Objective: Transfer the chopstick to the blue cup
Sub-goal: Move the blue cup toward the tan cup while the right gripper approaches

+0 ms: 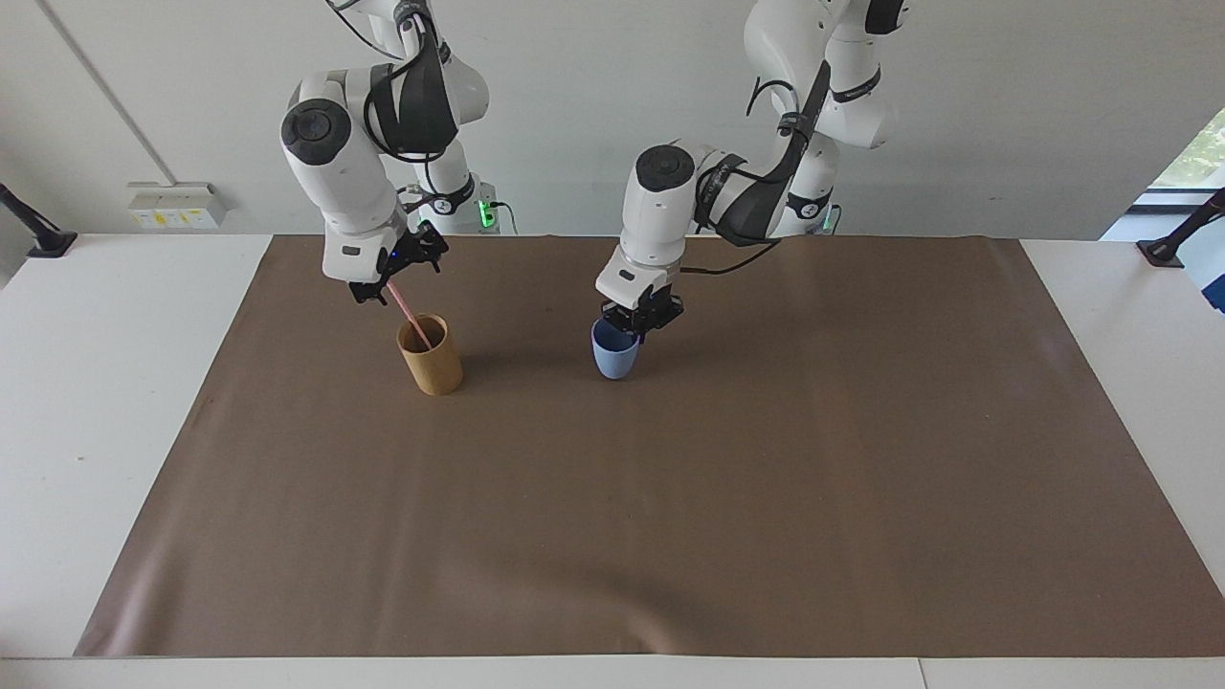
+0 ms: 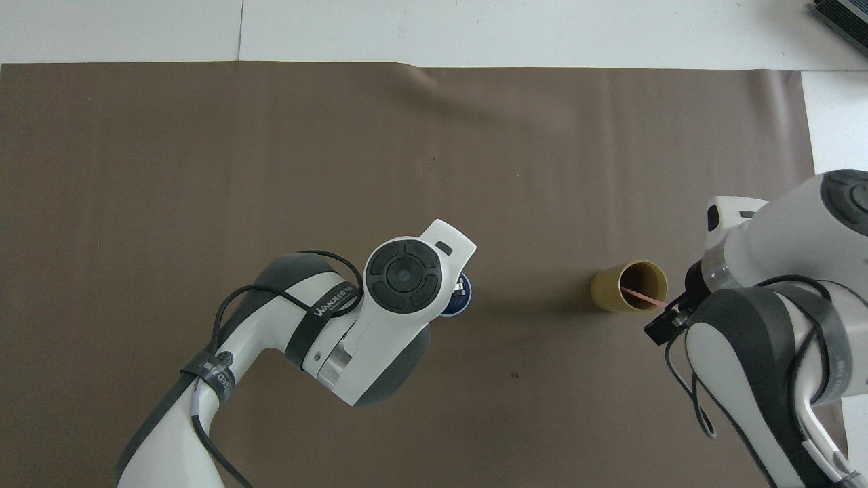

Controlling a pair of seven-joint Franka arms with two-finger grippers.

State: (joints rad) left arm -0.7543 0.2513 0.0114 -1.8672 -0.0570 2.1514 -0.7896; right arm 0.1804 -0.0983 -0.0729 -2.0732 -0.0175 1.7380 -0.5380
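Judging by how things lie, I am early in the job: nothing has been transferred yet. The chopstick [image 1: 410,316] leans in the tan cylindrical cup [image 1: 433,368], its lower end inside and its upper end slanting out toward the top of the facing frame. The blue cup [image 1: 614,359] holds nothing that I can see and sits near the upper middle of that frame on the brown mat [image 1: 670,498] that covers the desk, well apart from the tan cup.

What is left: grip the stick, draw it up out of the tan cup, carry it across, and lower it into the blue cup.

My left jaws are pressed together on the blue cup's rim, pinching its wall from above. The left arm is bent down steeply over the cup, its round wrist cap hiding most of the cup in the overhead frame. Whether the cup's base rests on the mat I cannot tell.

My right jaws are spread wide at the chopstick's upper end, above and just beside the tan cup's mouth. They appear to straddle the stick, though contact is not clear from here. The right forearm slopes down toward it.
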